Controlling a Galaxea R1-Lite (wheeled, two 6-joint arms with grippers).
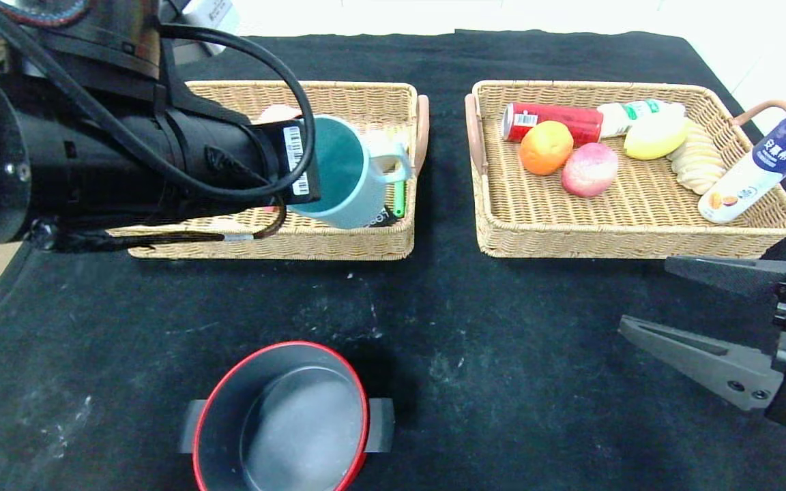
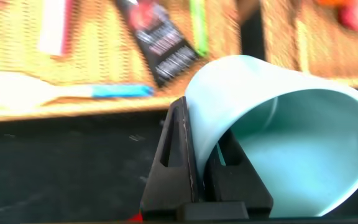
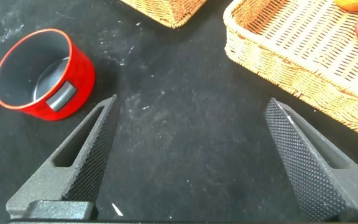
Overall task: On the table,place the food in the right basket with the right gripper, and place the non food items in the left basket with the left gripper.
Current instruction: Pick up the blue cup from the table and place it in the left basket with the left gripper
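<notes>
A black cloth, scuffed with pale marks, covers the bench (image 1: 434,327); beyond its far edge the room is only a bright, washed-out band.

Two wicker baskets stand side by side at the back, apart from each other. The right basket (image 1: 638,232) holds a red can (image 1: 557,119) lying on its side, a white bottle with a green label (image 1: 632,112), an orange (image 1: 545,146), a pink peach-like fruit (image 1: 589,170), a yellow lemon (image 1: 653,136), a stack of pale biscuits (image 1: 696,164), and a white yoghurt bottle with a blue cap (image 1: 765,164) leaning on the right rim.

The left basket (image 1: 366,102) contains a black tube (image 2: 160,43), a green stick (image 2: 197,25), a pink item (image 2: 53,28) and a white spoon with a blue handle (image 2: 55,92).

The left gripper (image 2: 205,168) hangs over the front of the left basket, its jaws clamped on the wall of a light blue mug (image 1: 345,174), which is tipped on its side.

Near the front of the bench sits a red-rimmed pot (image 1: 284,423) with grey side handles.

The right gripper (image 1: 700,314) hovers low at the right front, jaws spread wide and holding nothing.
</notes>
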